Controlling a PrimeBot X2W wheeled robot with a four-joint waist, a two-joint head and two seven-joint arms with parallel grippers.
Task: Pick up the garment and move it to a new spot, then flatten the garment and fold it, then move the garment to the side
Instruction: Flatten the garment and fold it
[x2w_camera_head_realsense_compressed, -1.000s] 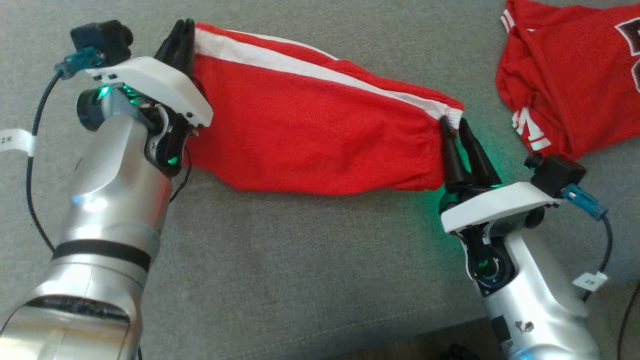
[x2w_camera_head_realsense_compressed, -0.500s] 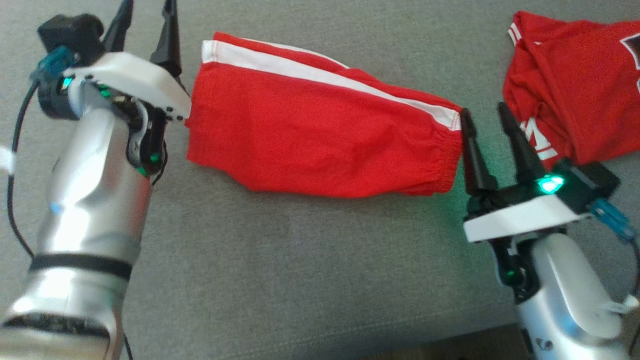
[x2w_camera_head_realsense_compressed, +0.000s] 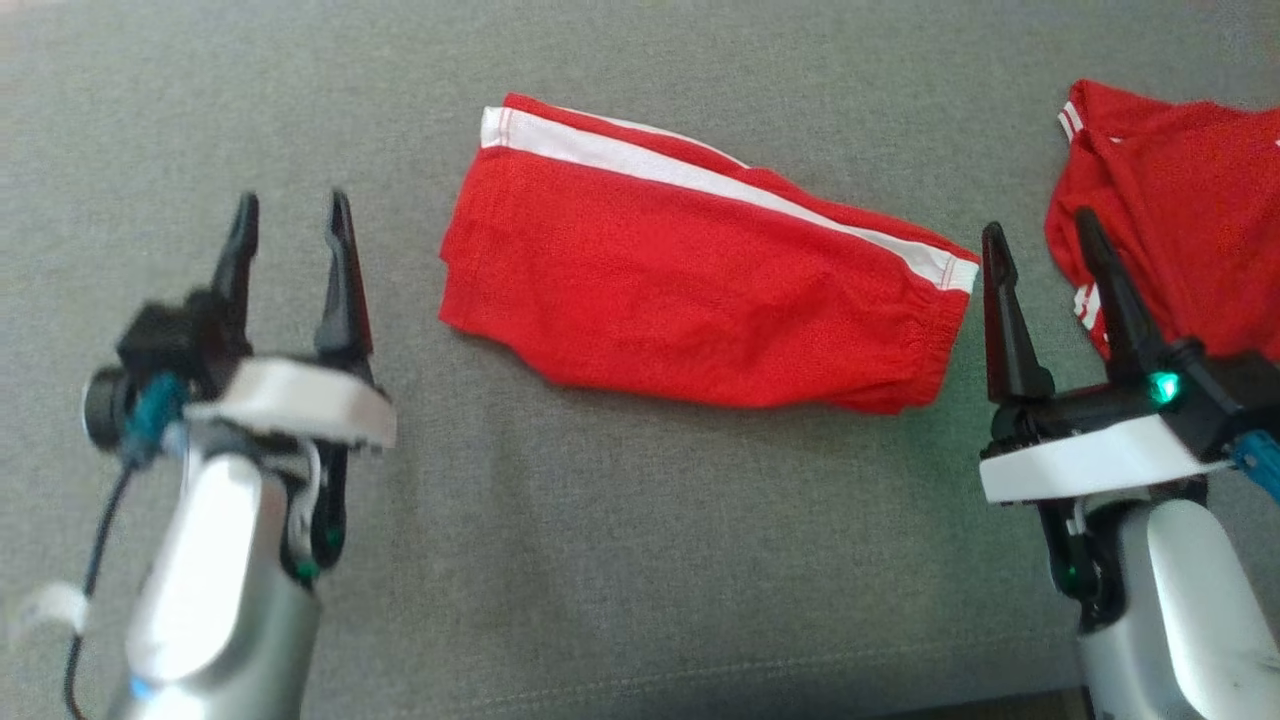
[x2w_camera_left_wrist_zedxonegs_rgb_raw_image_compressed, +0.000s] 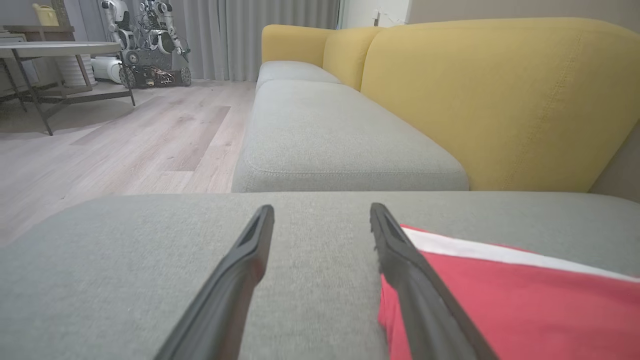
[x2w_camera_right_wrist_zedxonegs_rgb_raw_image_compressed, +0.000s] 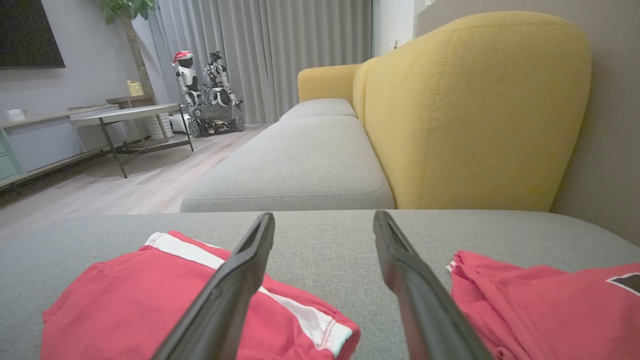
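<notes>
The garment (x2w_camera_head_realsense_compressed: 690, 285), red shorts with a white side stripe, lies folded flat on the grey cushion (x2w_camera_head_realsense_compressed: 620, 560). Its hem end is at the left and its elastic waist at the right. My left gripper (x2w_camera_head_realsense_compressed: 290, 208) stands open to the left of it, apart from the cloth, nothing between its fingers. In the left wrist view the garment (x2w_camera_left_wrist_zedxonegs_rgb_raw_image_compressed: 510, 295) lies right of my left gripper (x2w_camera_left_wrist_zedxonegs_rgb_raw_image_compressed: 322, 210). My right gripper (x2w_camera_head_realsense_compressed: 1040, 238) is open just right of the waistband, holding nothing. The right wrist view has the garment (x2w_camera_right_wrist_zedxonegs_rgb_raw_image_compressed: 150, 300) left of my right gripper (x2w_camera_right_wrist_zedxonegs_rgb_raw_image_compressed: 325, 217).
A second red garment (x2w_camera_head_realsense_compressed: 1170, 240), a crumpled jersey with white trim, lies at the right edge close to my right fingers (x2w_camera_head_realsense_compressed: 1105, 290). The wrist views show a yellow sofa back (x2w_camera_left_wrist_zedxonegs_rgb_raw_image_compressed: 500, 100), more grey cushions (x2w_camera_left_wrist_zedxonegs_rgb_raw_image_compressed: 330, 145), wooden floor, a table (x2w_camera_right_wrist_zedxonegs_rgb_raw_image_compressed: 125, 117) and another robot (x2w_camera_right_wrist_zedxonegs_rgb_raw_image_compressed: 205, 100).
Both grippers opened and let go of the garment's ends, then the left drew back toward me and the right rose. The garment stays flat on the cushion. The head view has shifted, so the scene sits lower and further right.
</notes>
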